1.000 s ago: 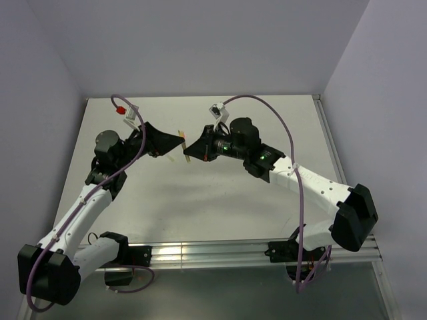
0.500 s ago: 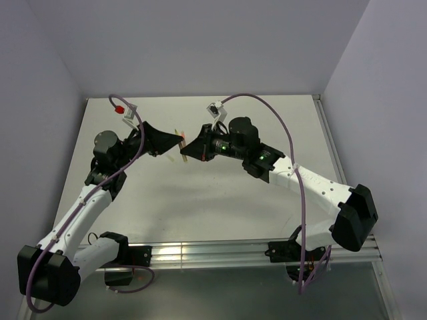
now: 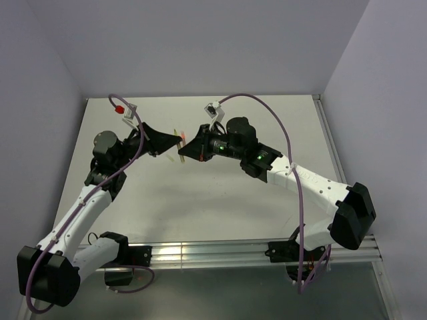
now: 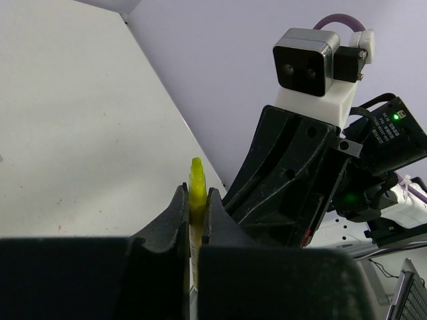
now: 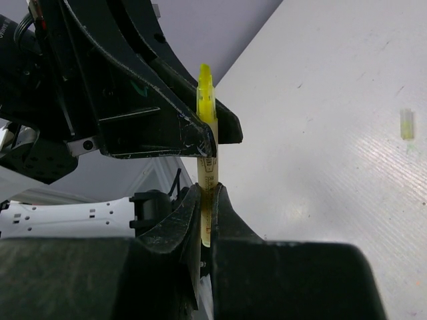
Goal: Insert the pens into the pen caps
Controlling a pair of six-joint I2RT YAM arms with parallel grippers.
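Bright even light, soft shadows, sharp

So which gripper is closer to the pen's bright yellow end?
Left. The left gripper pinches the pen just below its yellow end. The right gripper holds the same pen farther from that end, on the paler part.
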